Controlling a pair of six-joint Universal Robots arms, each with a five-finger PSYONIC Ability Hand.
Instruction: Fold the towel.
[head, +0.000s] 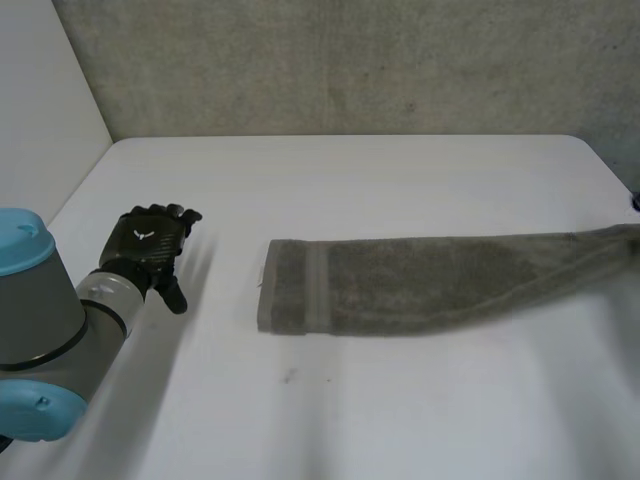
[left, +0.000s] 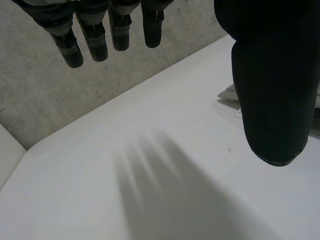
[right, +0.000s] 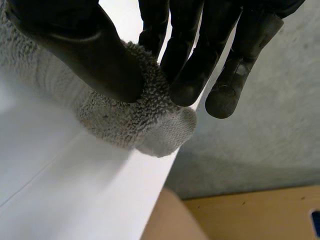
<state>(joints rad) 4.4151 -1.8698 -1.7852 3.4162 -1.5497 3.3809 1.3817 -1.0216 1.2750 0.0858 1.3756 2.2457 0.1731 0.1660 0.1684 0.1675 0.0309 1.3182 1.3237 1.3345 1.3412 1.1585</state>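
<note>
White surface (head: 400, 190), matte, far corners rounded, one small dark speck (head: 288, 376) toward the near edge. Rough grey concrete wall (head: 350, 60) directly behind, mottled. Plain white panel (head: 40, 110) standing along the left side. Tan, wood-toned floor (right: 250, 215) below the surface's edge. Soft, diffuse light.

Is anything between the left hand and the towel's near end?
Nothing visible: just bare table between the open left hand and the towel's banded end. The right hand pinches the other end.
</note>
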